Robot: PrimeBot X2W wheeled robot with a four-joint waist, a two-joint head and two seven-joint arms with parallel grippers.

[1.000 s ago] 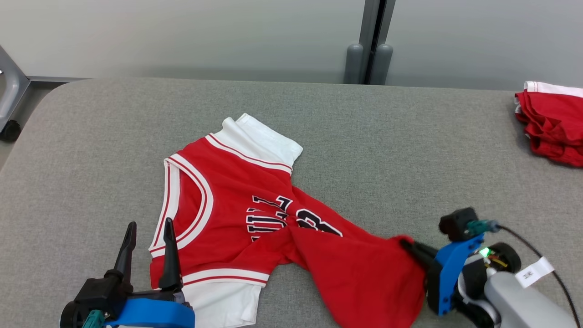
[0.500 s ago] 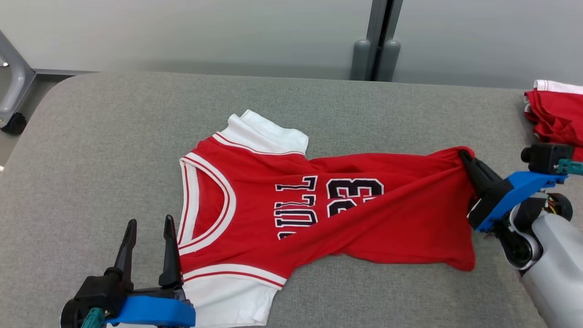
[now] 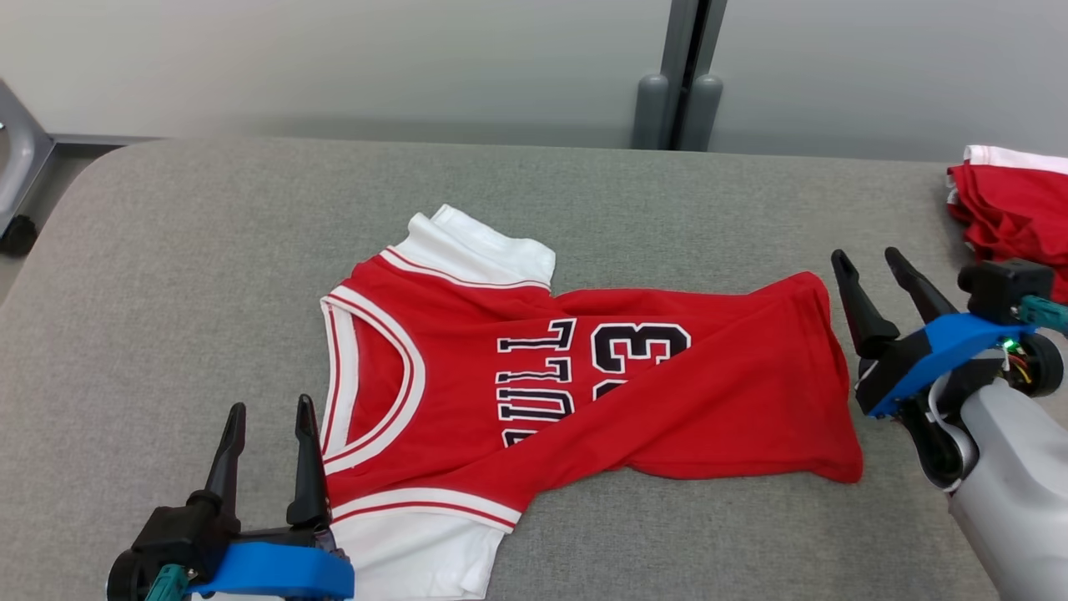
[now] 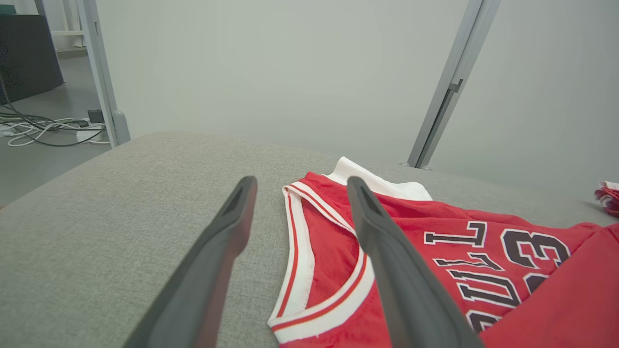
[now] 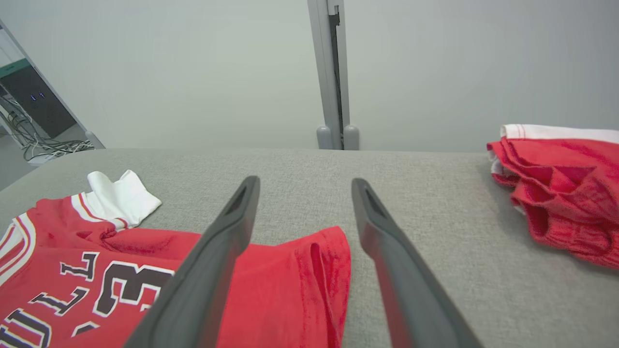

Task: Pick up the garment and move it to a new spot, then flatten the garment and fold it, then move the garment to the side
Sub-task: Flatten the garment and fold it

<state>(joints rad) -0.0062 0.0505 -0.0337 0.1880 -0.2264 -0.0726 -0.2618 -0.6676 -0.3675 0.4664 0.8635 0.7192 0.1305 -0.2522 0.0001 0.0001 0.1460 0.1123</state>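
You are in the flattening stage, by the look of it: the red number 23 jersey point(image 3: 584, 392) lies spread on the grey padded table point(image 3: 584, 192), neckline at your left and hem at your right, but it is not yet flat. A diagonal fold runs across the body below the lettering and covers part of the print, and the hem edge is rumpled. To do this step well, take the cloth at its edges and not in the middle. Pinch the near corner of the hem, draw it toward you and away from the neckline until the diagonal fold opens, and keep the cloth low so it slides and does not flip. Steady the neckline end if the whole jersey starts to drag. The right gripper point(image 3: 865, 254) sits just beside the far corner of the hem, its fingers spread wide with nothing between them; whether a fingertip brushes the cloth cannot be told. The left gripper point(image 3: 270, 406) hangs just beside the neckline, fingers equally wide apart and empty. A pile of red clothing point(image 3: 1010, 217) lies well apart from the hem, so pull clear of it.
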